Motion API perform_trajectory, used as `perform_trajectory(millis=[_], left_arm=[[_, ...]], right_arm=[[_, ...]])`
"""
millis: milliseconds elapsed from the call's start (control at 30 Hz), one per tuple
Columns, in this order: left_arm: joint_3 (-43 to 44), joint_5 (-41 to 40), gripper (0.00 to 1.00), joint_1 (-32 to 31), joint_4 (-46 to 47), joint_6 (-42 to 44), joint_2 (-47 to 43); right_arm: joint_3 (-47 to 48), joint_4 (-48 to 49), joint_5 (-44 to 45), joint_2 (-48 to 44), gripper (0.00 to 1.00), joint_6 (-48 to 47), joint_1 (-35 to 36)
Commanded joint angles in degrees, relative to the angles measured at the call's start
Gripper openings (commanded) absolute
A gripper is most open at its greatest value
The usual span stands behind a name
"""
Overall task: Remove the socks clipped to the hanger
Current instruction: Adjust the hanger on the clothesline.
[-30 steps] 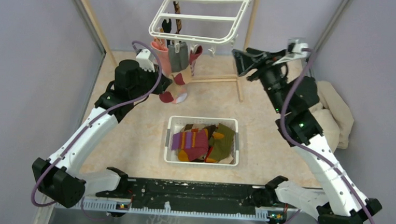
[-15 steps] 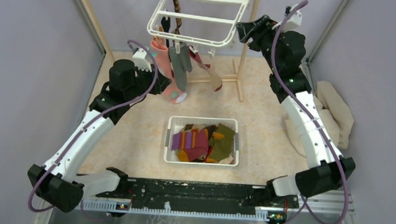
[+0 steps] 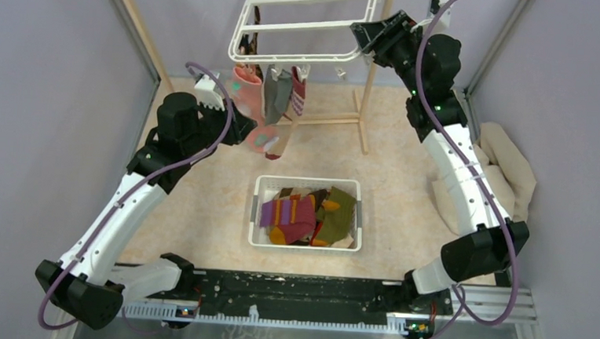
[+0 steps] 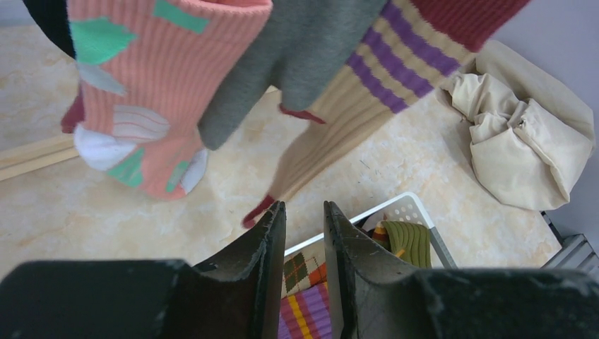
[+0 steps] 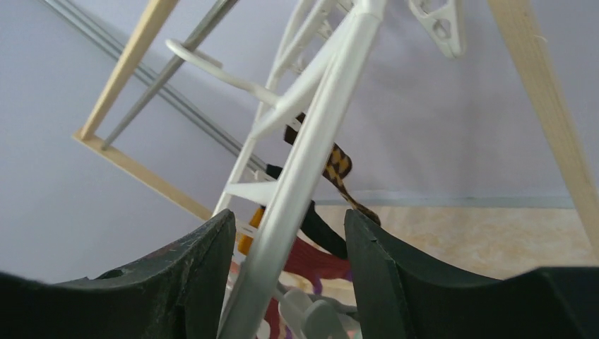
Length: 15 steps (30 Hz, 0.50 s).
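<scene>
The white hanger (image 3: 306,20) hangs at the top centre. Clipped to its near rim are a pink sock with mint patches (image 3: 246,95), a grey sock (image 3: 276,93) and a maroon-striped sock (image 3: 297,91). A black sock (image 5: 318,229) and a brown argyle sock (image 5: 337,166) hang on its far side. My left gripper (image 3: 244,131) is just left of the pink sock, its jaws a narrow gap apart and empty (image 4: 304,212). My right gripper (image 3: 365,36) is open, with the hanger's right rim bar (image 5: 318,127) between its jaws (image 5: 288,214).
A white slotted basket (image 3: 257,206) holding several loose socks stands on the floor at centre. A beige cloth heap (image 3: 509,178) lies at the right wall. Wooden rack poles (image 3: 368,103) stand behind the hanger. Purple walls close in on both sides.
My right arm moved to the hanger's right rim and its jaws went round the bar. The hanger tilted and the socks swung. My left gripper shifted slightly left.
</scene>
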Motion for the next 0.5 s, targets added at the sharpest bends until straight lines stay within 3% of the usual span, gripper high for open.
perform_trajectory(millis=[0,100,333,467], left_arm=[[2.2,-0.1,0.32,0.2,-0.7,0.8,-1.1],[2.1,-0.4,0.32,0.2,-0.8,0.8,-1.4],[2.4,-1.2,0.32,0.2,-1.7,1.4,-2.2],[2.9,-1.5,0.32,0.2,-2.2,1.7,-2.2]], right_arm=[[4.9,3.7,-3.7,2.7,0.56,2.5,-0.4],[6.9,3.4,-5.8,4.6,0.45,3.5,-0.4],[8.7,7.0,-12.6,7.9,0.04,8.1,-1.5],[9.9,9.1,-16.8,10.0,0.0,10.4,-2.0]])
